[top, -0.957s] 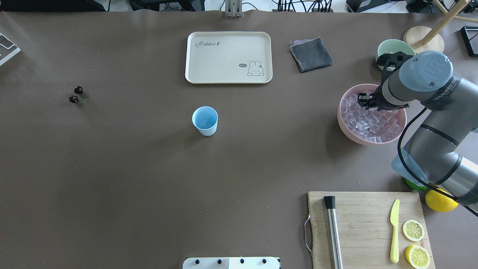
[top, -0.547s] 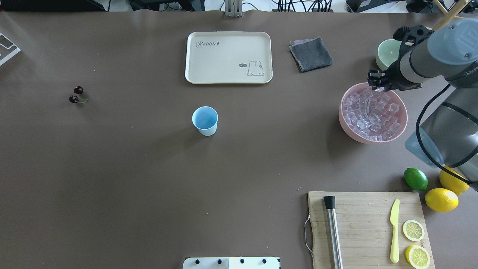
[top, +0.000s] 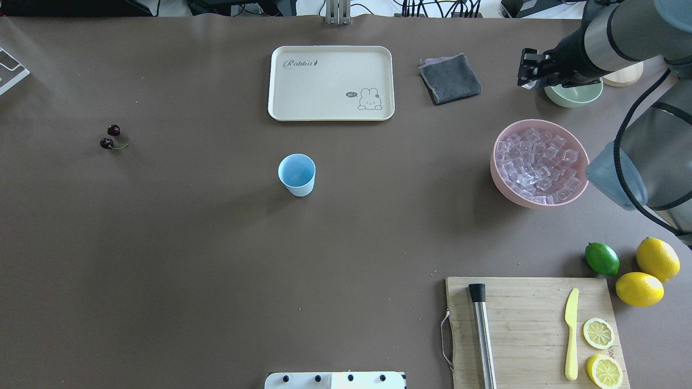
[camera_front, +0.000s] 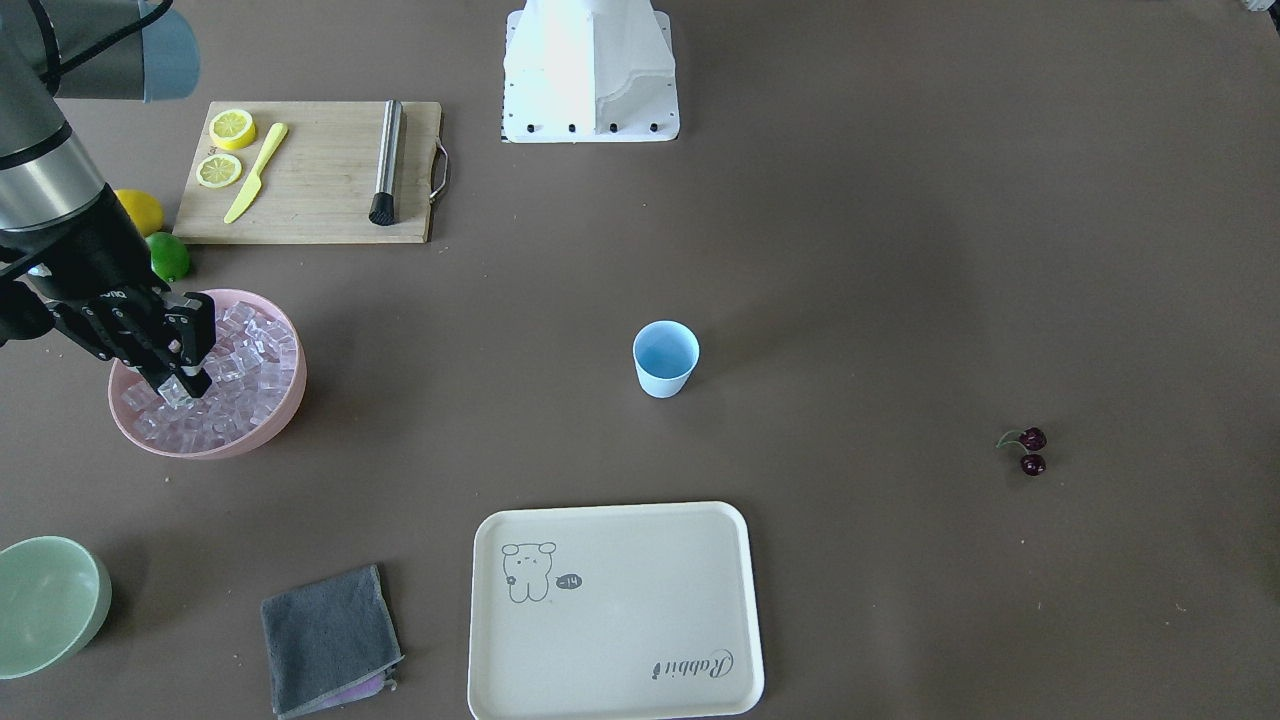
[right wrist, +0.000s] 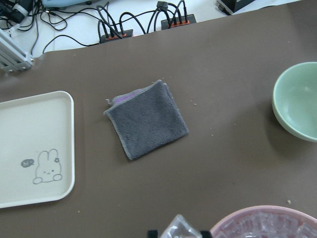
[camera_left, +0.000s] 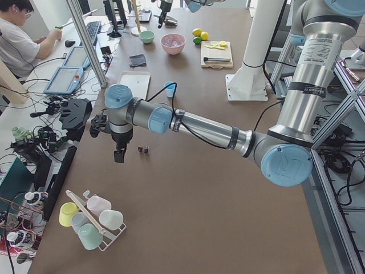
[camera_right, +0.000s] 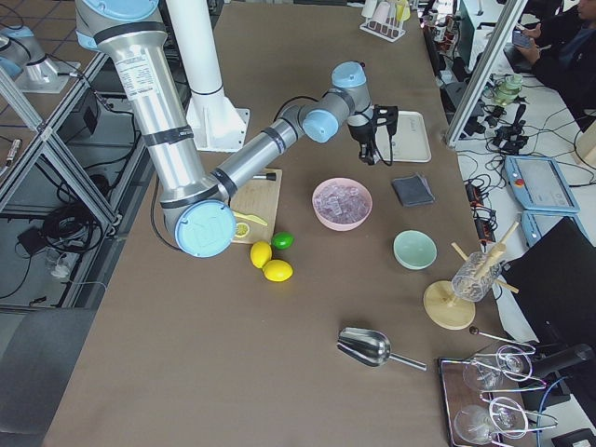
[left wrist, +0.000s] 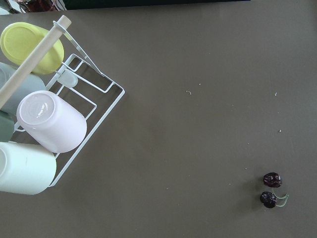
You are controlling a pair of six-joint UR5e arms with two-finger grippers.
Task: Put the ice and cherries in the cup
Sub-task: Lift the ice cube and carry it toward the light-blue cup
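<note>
Ice [right wrist: 181, 228] in right claw [top: 527, 75] — cup [top: 297, 174] well apart, upright.

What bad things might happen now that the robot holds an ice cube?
1. The right gripper pinches the glassy ice cube only at its very tips, so it might slip out onto the table.
2. The cup stands far from the pink bowl and its mouth is small, so the cube might miss, or a low gripper might tip it.
</note>
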